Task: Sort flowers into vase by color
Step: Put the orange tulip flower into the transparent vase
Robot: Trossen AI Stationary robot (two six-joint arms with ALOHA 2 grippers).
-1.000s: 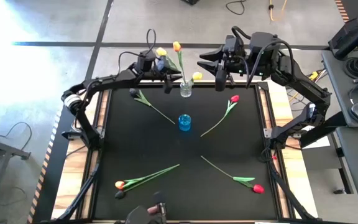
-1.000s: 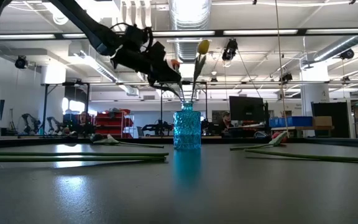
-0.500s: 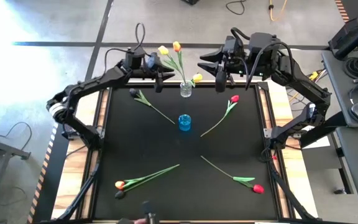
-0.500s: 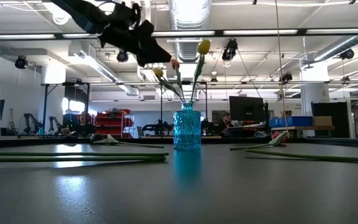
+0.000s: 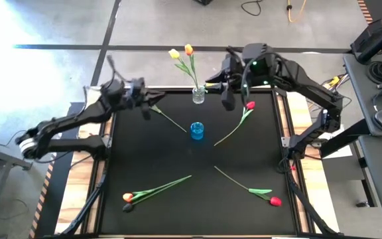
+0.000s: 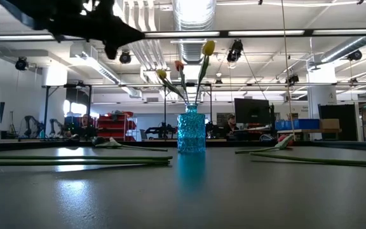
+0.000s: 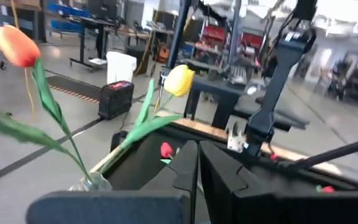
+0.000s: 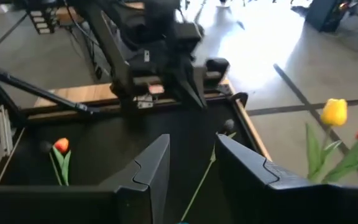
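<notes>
Hovering above the worktop's [image 5: 144, 153] far left, the left end effector [image 5: 148, 105] is closed and empty; the right end effector [image 5: 229, 99] hangs parted over a red-headed flower [image 5: 241, 119]. Light, floppy stems — probably best pinched mid-stem. Three tulips already stand in the clear vase [image 5: 198, 95].

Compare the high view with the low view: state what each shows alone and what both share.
Only the high view: the small clear glass vase at the black table's far edge, the right hand beside it, and the left hand farther off. Only the low view: the room behind, with ceiling lights and a red cabinet. Both: the blue patterned glass vase, three upright yellow and orange tulips, and green stems lying flat.
</notes>
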